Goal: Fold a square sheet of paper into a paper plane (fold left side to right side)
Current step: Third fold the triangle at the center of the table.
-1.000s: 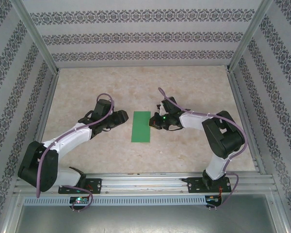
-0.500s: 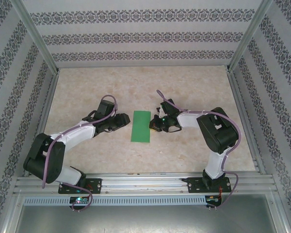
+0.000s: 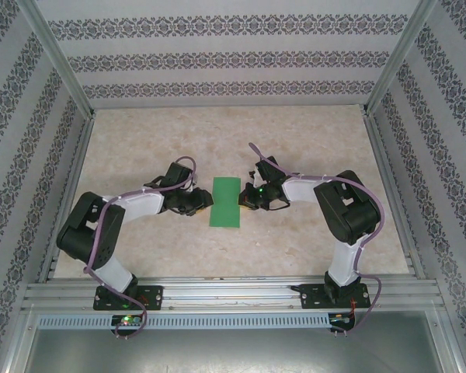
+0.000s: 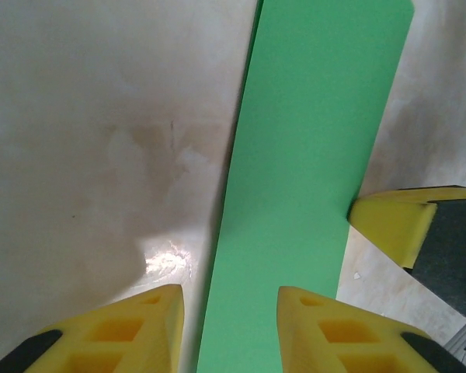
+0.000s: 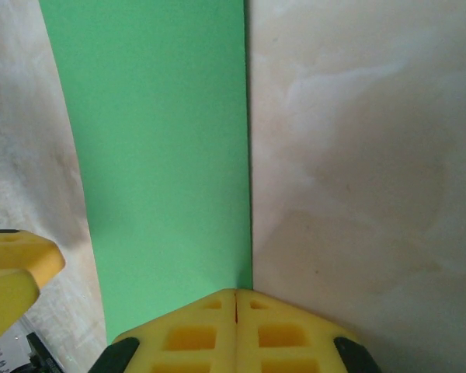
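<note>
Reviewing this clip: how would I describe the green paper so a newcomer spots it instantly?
Start at the beige marbled table, then look to its middle, between the left gripper and the right gripper. There lies the square sheet of paper, a narrow flat strip, the one bright green thing on the pale surface.

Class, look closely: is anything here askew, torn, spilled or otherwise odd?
Nothing stands out. The green paper lies untorn and straight-edged as a narrow strip on the table, between the open left gripper and the shut right gripper.
</note>
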Robot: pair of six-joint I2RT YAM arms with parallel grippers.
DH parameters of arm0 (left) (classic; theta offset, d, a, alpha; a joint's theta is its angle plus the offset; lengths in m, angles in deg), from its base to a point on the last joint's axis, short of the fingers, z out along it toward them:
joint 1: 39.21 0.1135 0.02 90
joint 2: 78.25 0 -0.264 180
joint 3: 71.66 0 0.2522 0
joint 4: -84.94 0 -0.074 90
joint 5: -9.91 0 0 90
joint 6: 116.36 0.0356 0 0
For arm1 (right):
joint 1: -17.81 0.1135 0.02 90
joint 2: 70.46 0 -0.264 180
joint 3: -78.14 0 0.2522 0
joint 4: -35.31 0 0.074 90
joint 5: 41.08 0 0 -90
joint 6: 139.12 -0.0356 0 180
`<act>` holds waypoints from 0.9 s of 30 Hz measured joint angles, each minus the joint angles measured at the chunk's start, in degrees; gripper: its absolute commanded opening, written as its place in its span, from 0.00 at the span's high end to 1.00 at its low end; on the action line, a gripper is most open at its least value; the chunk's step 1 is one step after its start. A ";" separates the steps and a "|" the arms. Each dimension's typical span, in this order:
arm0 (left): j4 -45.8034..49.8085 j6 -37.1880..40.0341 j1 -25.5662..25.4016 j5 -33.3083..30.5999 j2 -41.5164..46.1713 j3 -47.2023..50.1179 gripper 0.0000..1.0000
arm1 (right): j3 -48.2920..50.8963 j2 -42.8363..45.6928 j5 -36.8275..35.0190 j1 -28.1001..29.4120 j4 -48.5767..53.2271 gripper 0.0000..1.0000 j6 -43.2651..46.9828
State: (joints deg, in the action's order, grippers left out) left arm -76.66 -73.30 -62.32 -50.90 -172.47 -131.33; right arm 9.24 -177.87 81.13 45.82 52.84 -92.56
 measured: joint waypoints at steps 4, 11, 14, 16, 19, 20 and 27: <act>0.00 0.02 -0.02 1.46 -2.40 -1.53 0.66 | 0.00 0.00 0.00 0.00 0.11 1.00 0.17; 0.02 0.17 -0.02 3.19 -4.46 -2.38 0.69 | -0.02 0.00 0.00 0.00 0.22 1.00 0.31; 0.11 0.20 -0.04 3.21 -4.59 -2.38 0.69 | -0.02 0.00 0.00 0.00 0.22 1.00 0.28; 0.17 0.20 -0.07 3.30 -4.59 -2.38 0.70 | -0.02 0.00 0.00 0.00 0.22 1.00 0.31; 0.22 0.24 -0.09 3.80 -4.76 -2.38 0.71 | -0.02 0.00 0.00 0.00 0.22 1.00 0.31; 0.22 0.24 -0.15 3.89 -4.94 -2.40 0.71 | -0.02 0.00 0.00 0.00 0.22 1.00 0.31; 0.17 0.24 -0.39 5.05 -5.70 -2.69 0.70 | -0.02 0.00 0.00 0.00 0.24 1.00 0.31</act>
State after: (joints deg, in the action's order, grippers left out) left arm -76.48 -73.06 -62.71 -45.85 -178.17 -134.02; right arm 9.22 -177.87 81.13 45.82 53.08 -92.26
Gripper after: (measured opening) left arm 0.286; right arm 0.043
